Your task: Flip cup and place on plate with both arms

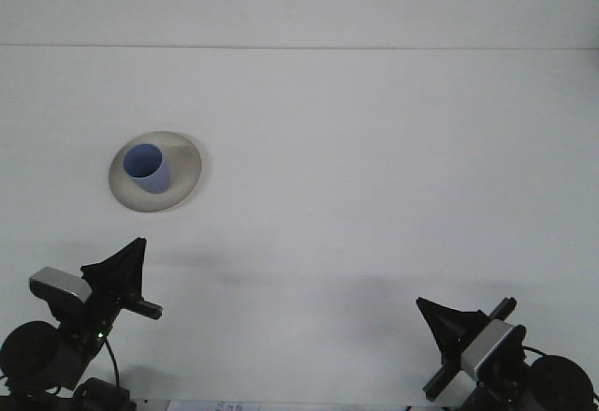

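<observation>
A blue cup (pixel 148 168) stands upright, mouth up, on a beige plate (pixel 184 172) at the left of the white table. My left gripper (pixel 126 275) sits at the bottom left, well below the plate and apart from it, holding nothing. My right gripper (pixel 447 329) rests at the bottom right, far from the cup and plate, also holding nothing.
The white table (pixel 374 177) runs back to a far edge near the top of the view. Both arm bases and cables sit along the bottom edge.
</observation>
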You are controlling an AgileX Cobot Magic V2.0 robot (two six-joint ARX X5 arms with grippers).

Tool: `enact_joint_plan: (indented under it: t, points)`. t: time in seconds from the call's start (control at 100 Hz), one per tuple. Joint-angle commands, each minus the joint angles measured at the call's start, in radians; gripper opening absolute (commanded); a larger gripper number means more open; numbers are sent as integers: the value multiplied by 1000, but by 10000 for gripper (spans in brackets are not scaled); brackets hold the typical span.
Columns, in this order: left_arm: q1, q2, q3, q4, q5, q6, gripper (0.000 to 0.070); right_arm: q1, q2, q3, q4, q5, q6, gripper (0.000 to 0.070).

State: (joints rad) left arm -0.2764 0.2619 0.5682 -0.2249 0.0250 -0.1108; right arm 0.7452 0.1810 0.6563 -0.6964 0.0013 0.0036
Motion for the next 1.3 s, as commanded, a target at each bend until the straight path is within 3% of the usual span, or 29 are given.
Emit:
enact_joint_plan:
  t: [0.0, 0.17, 0.46, 0.62, 1.29]
  points:
    - [39, -45, -100, 80, -44, 108, 16, 8, 3, 4, 12, -1, 3, 7]
    - [154, -184, -348, 167, -148, 127, 16, 8, 3, 4, 12, -1, 3, 7]
    - [214, -257, -536, 177, -149, 137, 16, 8, 3, 4, 13, -1, 3, 7]
    - [214, -259, -555, 250, -147, 135, 16, 8, 3, 4, 13, -1, 3, 7]
    - [214, -259, -554, 251, -146, 132, 16, 8, 3, 4, 13, -1, 3, 7]
